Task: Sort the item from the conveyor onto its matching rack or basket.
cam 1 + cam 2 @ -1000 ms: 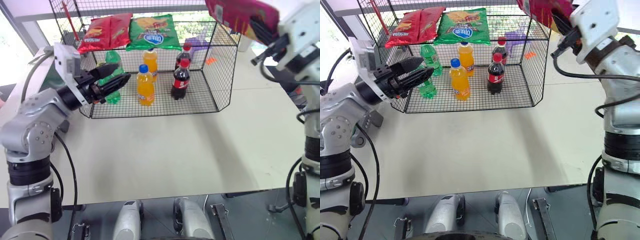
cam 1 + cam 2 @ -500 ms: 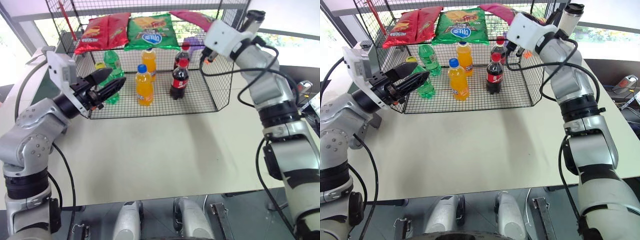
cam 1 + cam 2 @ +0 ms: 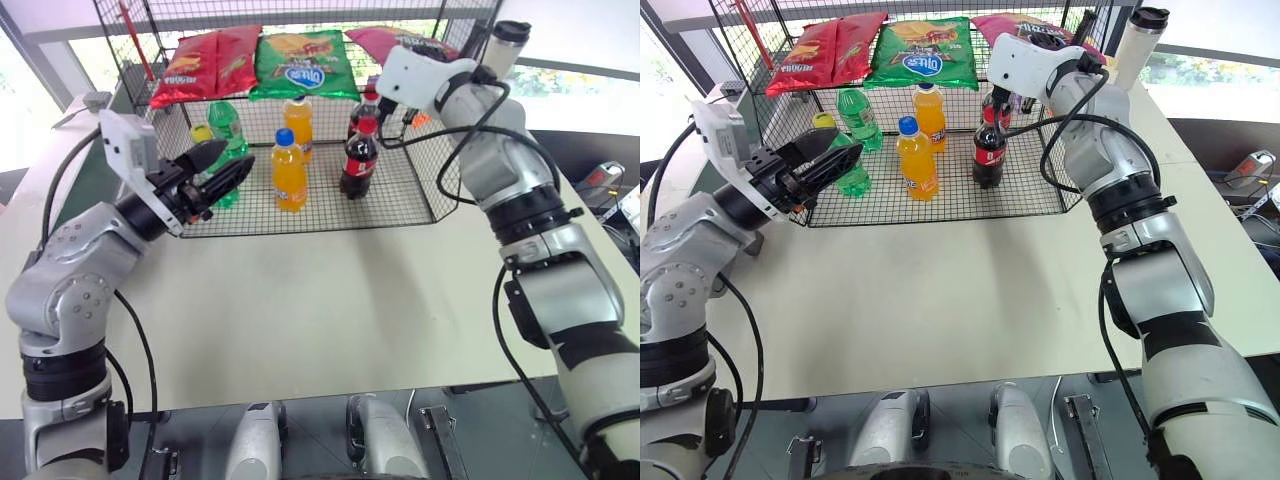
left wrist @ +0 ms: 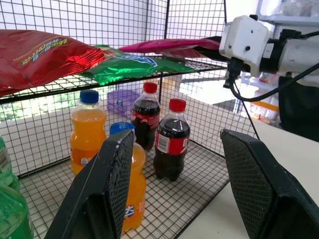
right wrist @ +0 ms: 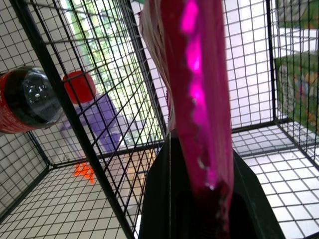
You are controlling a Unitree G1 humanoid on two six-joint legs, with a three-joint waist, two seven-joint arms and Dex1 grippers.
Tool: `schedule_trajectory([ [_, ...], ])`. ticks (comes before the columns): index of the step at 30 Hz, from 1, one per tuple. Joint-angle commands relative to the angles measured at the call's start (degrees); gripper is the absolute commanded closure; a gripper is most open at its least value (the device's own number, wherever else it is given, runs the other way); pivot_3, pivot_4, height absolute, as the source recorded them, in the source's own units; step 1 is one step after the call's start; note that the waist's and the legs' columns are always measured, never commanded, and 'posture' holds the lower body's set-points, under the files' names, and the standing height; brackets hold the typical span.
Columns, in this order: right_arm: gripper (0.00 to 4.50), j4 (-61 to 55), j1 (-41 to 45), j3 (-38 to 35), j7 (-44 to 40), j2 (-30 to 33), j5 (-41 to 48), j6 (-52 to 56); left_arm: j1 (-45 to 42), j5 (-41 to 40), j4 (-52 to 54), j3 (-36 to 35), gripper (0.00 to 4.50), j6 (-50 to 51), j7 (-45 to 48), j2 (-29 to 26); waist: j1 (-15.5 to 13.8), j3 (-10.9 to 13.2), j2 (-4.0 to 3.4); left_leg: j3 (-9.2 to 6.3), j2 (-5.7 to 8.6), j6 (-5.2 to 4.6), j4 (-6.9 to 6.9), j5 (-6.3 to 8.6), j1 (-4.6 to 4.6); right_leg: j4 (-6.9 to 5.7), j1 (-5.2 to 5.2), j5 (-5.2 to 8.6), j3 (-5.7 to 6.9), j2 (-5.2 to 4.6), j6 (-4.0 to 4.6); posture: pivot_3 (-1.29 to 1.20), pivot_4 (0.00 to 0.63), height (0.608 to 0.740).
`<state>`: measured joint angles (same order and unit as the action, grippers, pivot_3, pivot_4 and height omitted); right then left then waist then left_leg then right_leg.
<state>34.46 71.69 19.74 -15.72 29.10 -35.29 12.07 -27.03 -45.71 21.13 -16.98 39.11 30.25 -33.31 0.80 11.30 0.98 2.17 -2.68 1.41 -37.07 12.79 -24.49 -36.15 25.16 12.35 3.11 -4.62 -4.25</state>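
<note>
the right gripper (image 5: 199, 199) has its two black fingers clamped on one end of the flat magenta-pink crinkly foil chip bag (image 3: 1025, 27). the bag's long axis runs straight out from the jaws, away from the robot, lying flat over the upper shelf of the large black wire-mesh cage rack (image 3: 1080, 150), just beside the green chip bag (image 3: 925, 52). below the jaws stand two cola bottles (image 3: 987, 147). the left gripper (image 3: 215, 170) hangs with jaws spread and empty, pointing at the rack's lower tier.

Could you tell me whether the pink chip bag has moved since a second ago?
Yes. The right hand has carried the pink bag from out past the rack's right side to over its upper shelf, beside the green bag.
</note>
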Motion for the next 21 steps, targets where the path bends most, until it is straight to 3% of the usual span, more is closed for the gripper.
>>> schedule_trajectory([
  [1, 4.11, -0.6, 2.4, -0.8, -0.1, -0.3, -0.3, 0.7, 0.1, 0.4, 1.5, -0.2, 1.57, -1.8, -0.1, 0.2, 0.0, 0.0, 0.00, 0.00, 0.00, 0.00, 0.00, 0.00, 0.00, 0.00, 0.00, 0.00, 0.00, 0.00, 0.00, 0.00, 0.150, 0.740],
  [4, 3.03, -1.0, 2.3, -1.1, -1.6, -0.4, 0.6, 0.6, 0.2, 0.5, 1.4, -0.1, 1.53, -2.0, -0.1, 0.3, 0.0, 0.0, 0.00, 0.01, 0.00, 0.00, 0.01, 0.00, 0.00, 0.00, 0.00, 0.00, 0.00, 0.00, 0.00, 0.00, 0.150, 0.740],
  [5, 2.37, -1.2, 2.3, -1.1, -2.0, -0.4, 0.7, 0.6, 0.3, 0.5, 1.4, 0.0, 1.53, -2.1, -0.1, 0.3, 0.0, 0.0, 0.00, 0.00, 0.00, 0.00, 0.01, 0.00, 0.00, 0.01, 0.00, 0.00, 0.00, 0.00, 0.00, 0.00, 0.150, 0.740],
  [6, 2.05, -1.4, 2.3, -1.2, -2.7, -0.4, 0.9, 0.6, 0.3, 0.6, 1.2, 0.0, 1.53, -2.2, -0.1, 0.3, 0.0, 0.0, 0.00, 0.00, 0.00, 0.00, 0.01, 0.00, 0.00, 0.00, 0.00, 0.00, 0.00, 0.00, 0.00, 0.00, 0.150, 0.740],
  [10, 0.03, -2.6, 2.3, -1.5, -4.0, -0.1, 0.9, 0.7, 0.4, 0.6, 1.0, 0.3, 1.53, -2.4, -0.2, 0.4, 0.1, 0.0, 0.01, 0.00, 0.00, 0.00, 0.00, 0.00, 0.05, -0.01, -0.04, 0.00, 0.00, 0.01, 0.00, 0.00, 0.150, 0.740],
  [21, 0.03, -9.4, 0.3, -2.6, -16.0, 1.1, 5.1, 0.5, 0.7, 1.9, 0.0, 1.0, 1.53, -3.7, -0.3, 1.5, 0.1, 0.0, 0.01, 0.00, -0.01, 0.00, 0.01, 0.00, 0.07, -0.01, -0.04, 0.00, 0.00, 0.02, 0.00, 0.00, 0.150, 0.740],
])
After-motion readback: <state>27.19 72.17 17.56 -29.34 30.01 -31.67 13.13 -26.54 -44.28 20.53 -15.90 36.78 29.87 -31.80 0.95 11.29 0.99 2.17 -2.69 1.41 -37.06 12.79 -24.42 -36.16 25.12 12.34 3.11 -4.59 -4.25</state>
